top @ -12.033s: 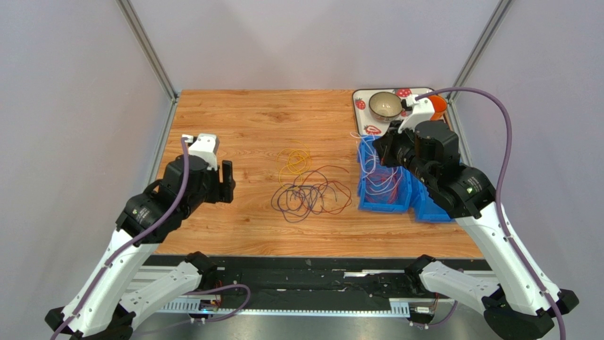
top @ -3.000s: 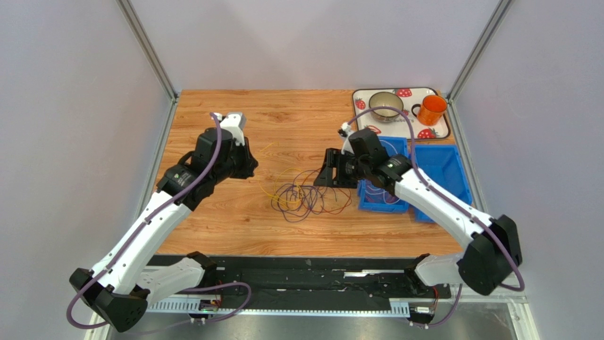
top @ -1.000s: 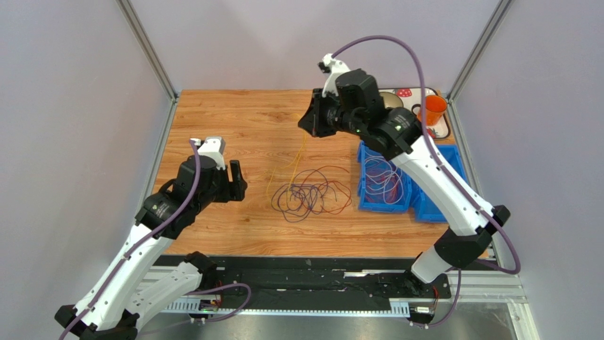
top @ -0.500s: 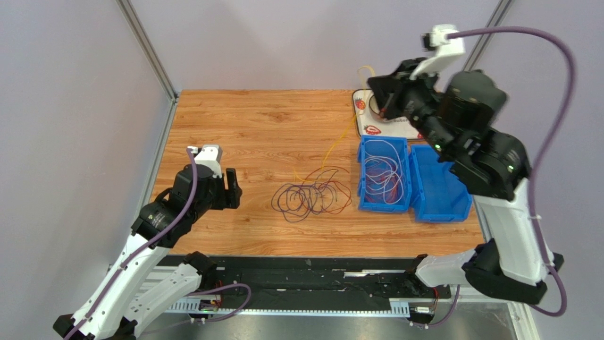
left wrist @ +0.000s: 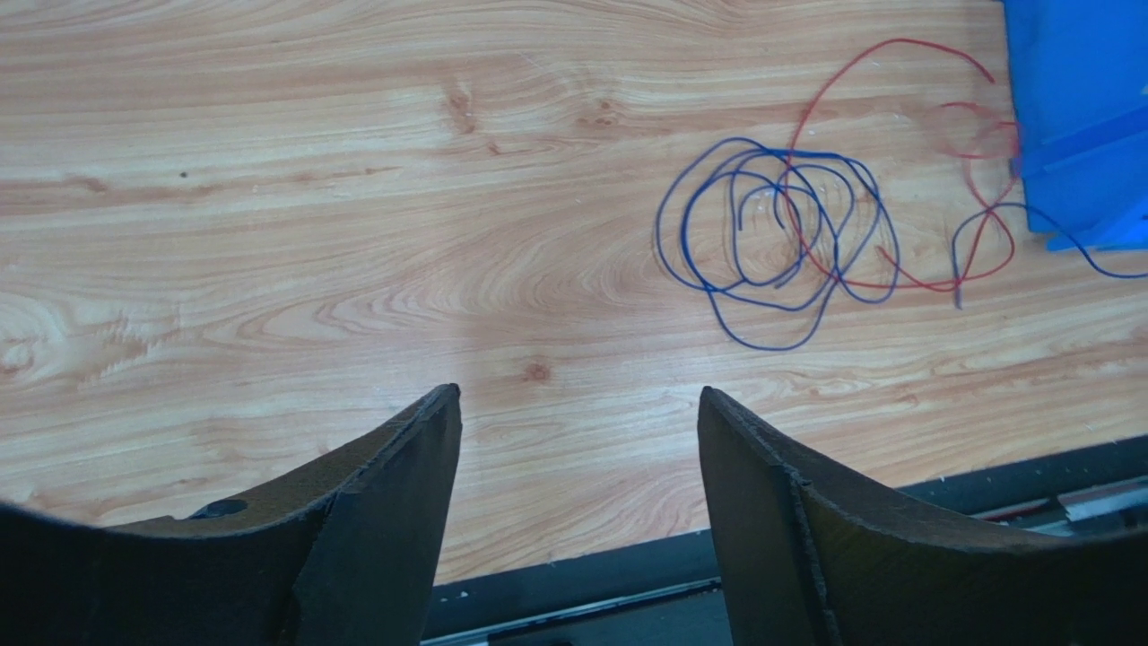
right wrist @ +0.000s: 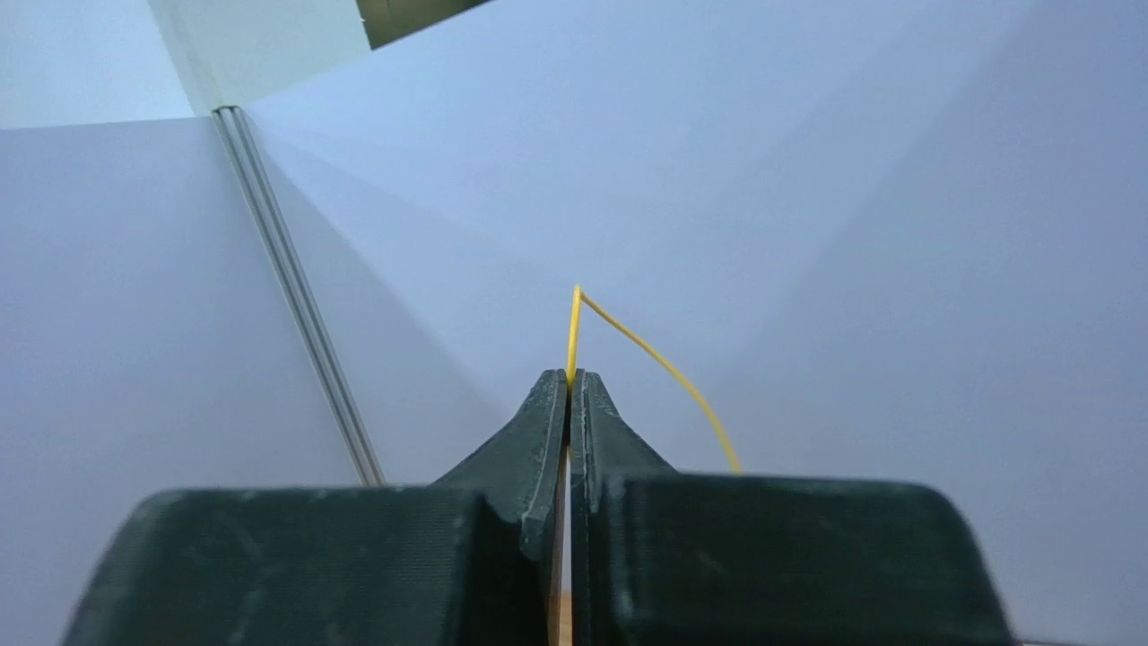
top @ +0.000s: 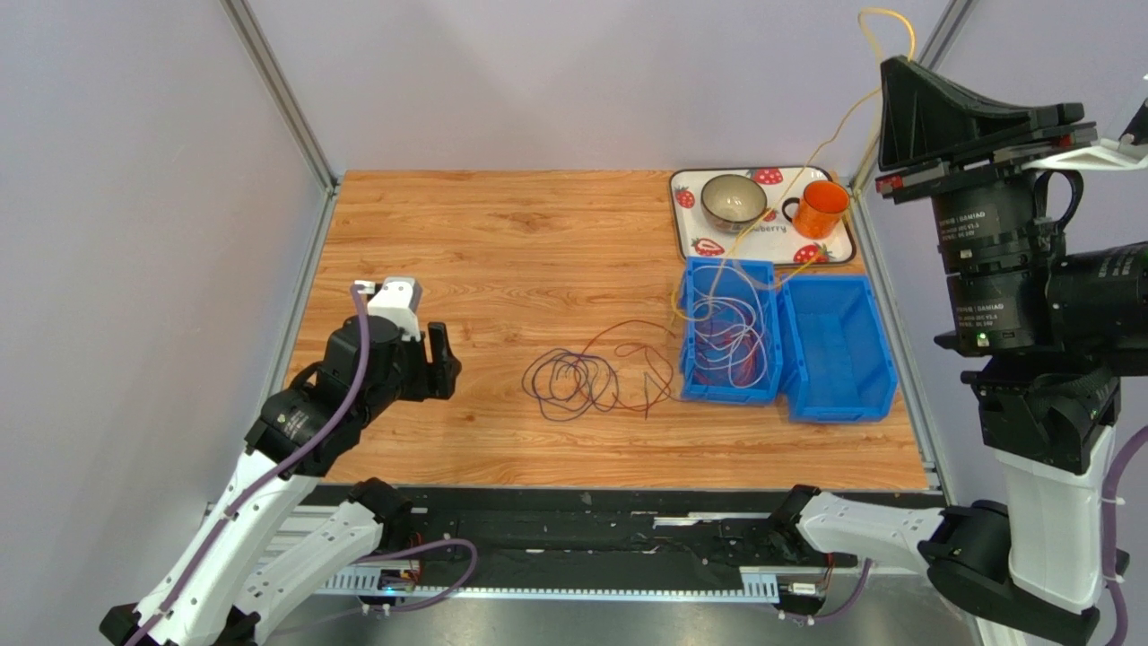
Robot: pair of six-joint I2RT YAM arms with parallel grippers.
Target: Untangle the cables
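Observation:
A loose tangle of purple and orange-red cables (top: 600,381) lies on the wooden table; the left wrist view shows it as blue and red loops (left wrist: 782,229). My right gripper (top: 894,74) is raised high at the back right, shut on a yellow cable (top: 833,139), a bent loop of which pokes out past the fingertips (right wrist: 573,384). That cable hangs down into the left blue bin (top: 691,337), which holds white cables (top: 735,343). My left gripper (top: 442,361) hovers open left of the tangle, nothing between its fingers (left wrist: 577,393).
A second blue bin (top: 876,390) stands right of the first. Behind them a tray (top: 701,242) holds a bowl (top: 733,199) and an orange mug (top: 819,207). Grey walls with metal posts enclose the table; its black front edge (left wrist: 809,518) lies under my left fingers.
My right arm has swung up and to the right with the yellow cable, drawing it out of the tangle and over the bin. The left gripper has barely moved.

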